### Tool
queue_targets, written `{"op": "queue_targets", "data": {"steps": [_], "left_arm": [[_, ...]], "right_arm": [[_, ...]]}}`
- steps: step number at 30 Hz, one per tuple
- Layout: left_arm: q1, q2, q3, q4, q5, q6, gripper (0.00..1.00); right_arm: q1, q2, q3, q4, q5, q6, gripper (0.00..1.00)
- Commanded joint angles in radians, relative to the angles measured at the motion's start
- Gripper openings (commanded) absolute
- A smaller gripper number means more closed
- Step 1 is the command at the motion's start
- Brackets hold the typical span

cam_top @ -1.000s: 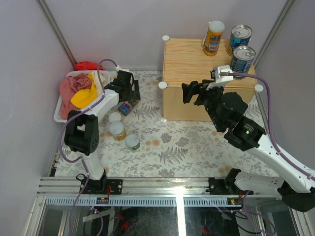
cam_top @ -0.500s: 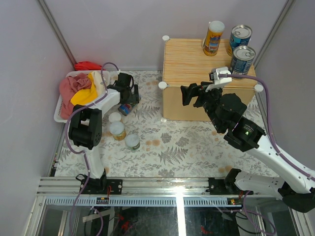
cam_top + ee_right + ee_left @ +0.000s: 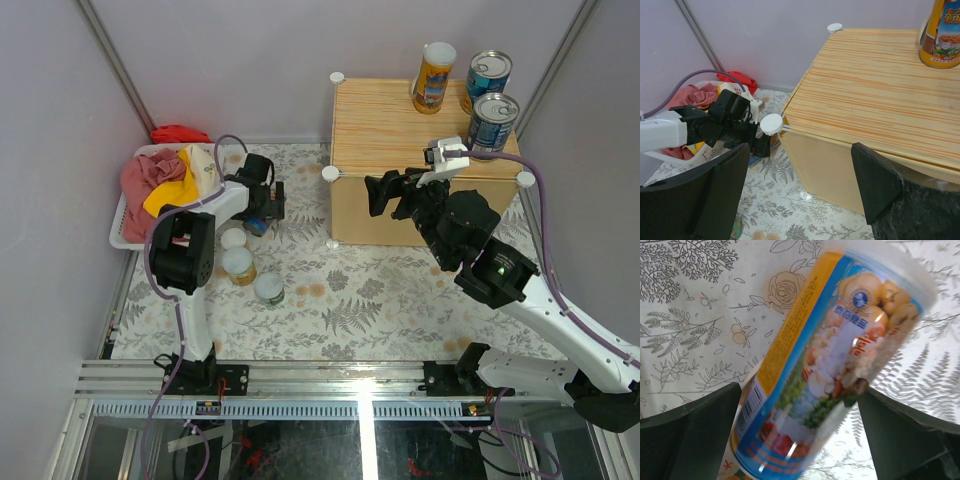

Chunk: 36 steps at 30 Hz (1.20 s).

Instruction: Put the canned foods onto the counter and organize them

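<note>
A slim multicoloured can [image 3: 830, 365] lies on its side on the floral floor mat, between the spread fingers of my left gripper [image 3: 799, 400], which is open around it. From above, the left gripper [image 3: 262, 203] covers most of that can [image 3: 255, 224]. Three white-lidded cans [image 3: 238, 262] stand just in front of it. The wood-grain counter [image 3: 400, 125] carries an orange-yellow jar [image 3: 435, 75] and two blue tins [image 3: 490, 120] at its far right. My right gripper [image 3: 392, 192] hangs open and empty before the counter's front left corner [image 3: 880, 85].
A white basket [image 3: 119, 236] with red and yellow cloths sits at the left wall, with a red cloth [image 3: 178, 132] behind it. Grey walls close in on both sides. White knobs [image 3: 771, 124] stick out at the counter's corners.
My left gripper has come down and slightly right over the lying can, so the can now sits between its fingers. The right arm has barely moved.
</note>
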Motion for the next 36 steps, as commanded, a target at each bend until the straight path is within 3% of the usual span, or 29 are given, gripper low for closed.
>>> {"op": "queue_targets", "data": {"steps": [1, 5, 8, 12, 16, 19, 21, 36], "left_arm": [[0.0, 0.041, 0.028, -0.053, 0.071, -0.008, 1.0], [-0.012, 0.023, 0.002, -0.033, 0.086, -0.023, 0.98], [-0.023, 0.013, -0.008, -0.024, 0.099, -0.029, 0.89], [-0.038, 0.001, -0.015, -0.015, 0.12, -0.037, 0.55], [-0.054, -0.012, -0.02, -0.013, 0.141, -0.047, 0.39], [-0.066, -0.031, -0.034, -0.005, 0.153, -0.057, 0.11], [-0.077, -0.054, -0.051, 0.008, 0.161, -0.068, 0.0], [-0.118, -0.365, -0.226, 0.145, 0.229, -0.157, 0.0]], "right_arm": [[0.011, -0.006, 0.013, 0.01, -0.015, 0.012, 0.89], [0.01, -0.005, 0.012, 0.007, -0.016, 0.013, 0.89], [0.011, -0.004, 0.012, 0.007, -0.013, 0.013, 0.88], [0.013, -0.004, 0.008, 0.007, -0.013, 0.015, 0.88], [0.014, -0.005, 0.008, 0.004, -0.011, 0.014, 0.87], [0.014, -0.005, 0.006, 0.0, -0.01, 0.009, 0.87], [0.015, -0.005, 0.005, -0.004, -0.008, 0.006, 0.87], [0.016, -0.018, 0.003, -0.037, -0.005, 0.02, 0.87]]}}
